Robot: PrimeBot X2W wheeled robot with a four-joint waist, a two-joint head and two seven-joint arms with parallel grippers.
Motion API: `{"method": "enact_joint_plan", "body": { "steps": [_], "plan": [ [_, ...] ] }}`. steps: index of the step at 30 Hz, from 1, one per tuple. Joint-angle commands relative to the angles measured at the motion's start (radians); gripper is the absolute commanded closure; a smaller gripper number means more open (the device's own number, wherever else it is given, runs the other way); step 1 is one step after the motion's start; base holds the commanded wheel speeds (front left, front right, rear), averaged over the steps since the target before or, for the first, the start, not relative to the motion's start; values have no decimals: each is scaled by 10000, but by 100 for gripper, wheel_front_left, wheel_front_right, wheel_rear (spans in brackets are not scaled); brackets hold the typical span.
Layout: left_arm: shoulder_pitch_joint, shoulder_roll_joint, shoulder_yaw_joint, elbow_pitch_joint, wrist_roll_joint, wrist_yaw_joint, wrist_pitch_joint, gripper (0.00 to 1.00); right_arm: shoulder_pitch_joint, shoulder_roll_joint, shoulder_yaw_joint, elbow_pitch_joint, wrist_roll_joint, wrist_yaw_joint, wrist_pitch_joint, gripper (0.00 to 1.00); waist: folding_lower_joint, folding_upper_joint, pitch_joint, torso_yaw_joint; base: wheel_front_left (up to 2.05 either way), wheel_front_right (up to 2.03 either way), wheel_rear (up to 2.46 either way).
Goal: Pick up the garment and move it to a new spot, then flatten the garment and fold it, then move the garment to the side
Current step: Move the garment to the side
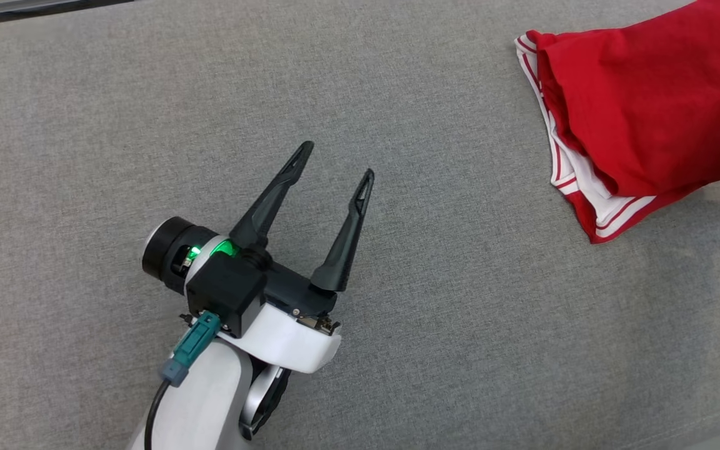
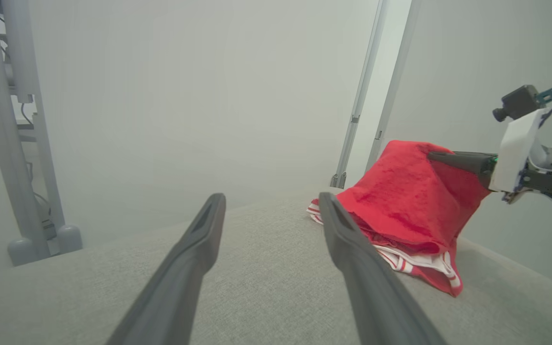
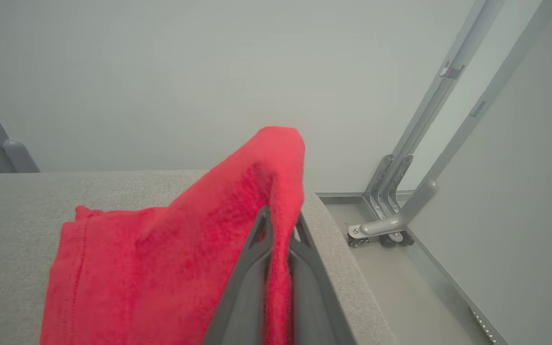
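One red garment (image 1: pixel 635 94) with white-striped trim lies bunched at the far right of the grey cushioned surface (image 1: pixel 460 312) in the head view. The left claw (image 1: pixel 338 159) hovers well apart from it, spread wide and empty.

Left wrist view: garment's top held up off the surface, pinched by the right claw (image 2: pixel 431 155).

Right wrist view: both fingers (image 3: pixel 237 297) clamped on a red fold.

Step judged: moving the garment to the side. Next move calls for releasing it.

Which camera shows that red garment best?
The left wrist view: nearly all the red garment shows, pinched up by the right tool. The head view cuts it off at the edge; the right wrist view shows a close fold.
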Motion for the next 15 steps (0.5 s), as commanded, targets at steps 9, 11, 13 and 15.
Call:
{"method": "enact_joint_plan", "body": {
  "steps": [9, 11, 13, 15],
  "plan": [
    [-272, 23, -321, 146, -117, 61, -75, 0, -386, 14, -1646, 1080, -3029, -7, -54, 100, 0, -1, 66, 298, 0, 0, 0],
    [-248, 31, -342, 198, -135, 82, -108, 0, -297, 77, -2181, 1128, -3823, -7, -54, 100, 0, -1, 32, 398, 0, 0, 0],
    [-213, 31, -356, 234, -171, 90, -133, 0, -190, 314, -2677, 1188, -4376, -7, -54, 75, 0, -1, -16, 500, 0, 0, 0],
    [-180, 38, -376, 272, -199, 118, -148, 0, -125, 376, -3140, 1209, -4920, -7, -54, 0, 0, -1, -76, 605, 0, 0, 0]
  ]
}}
